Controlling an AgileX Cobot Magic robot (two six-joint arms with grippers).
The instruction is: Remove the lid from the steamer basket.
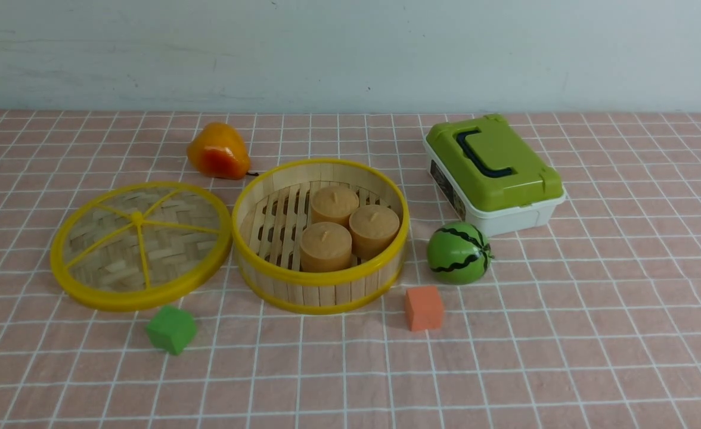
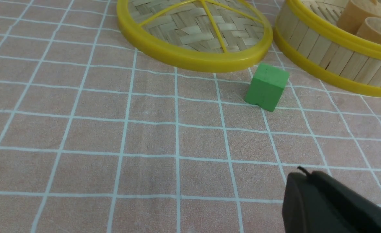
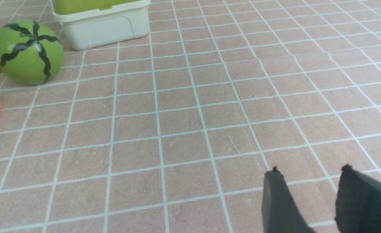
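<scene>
The lid lies flat on the cloth just left of the steamer basket, its rim close against the basket's wall; it also shows in the left wrist view. The basket stands open with three tan buns inside and shows in the left wrist view. Neither gripper shows in the front view. My left gripper is shut and empty, low over bare cloth, short of the lid. My right gripper is open and empty over bare cloth, right of the basket.
A green cube sits in front of the lid, an orange cube in front of the basket. A toy watermelon and a white box with green lid stand to the right. An orange pear lies behind.
</scene>
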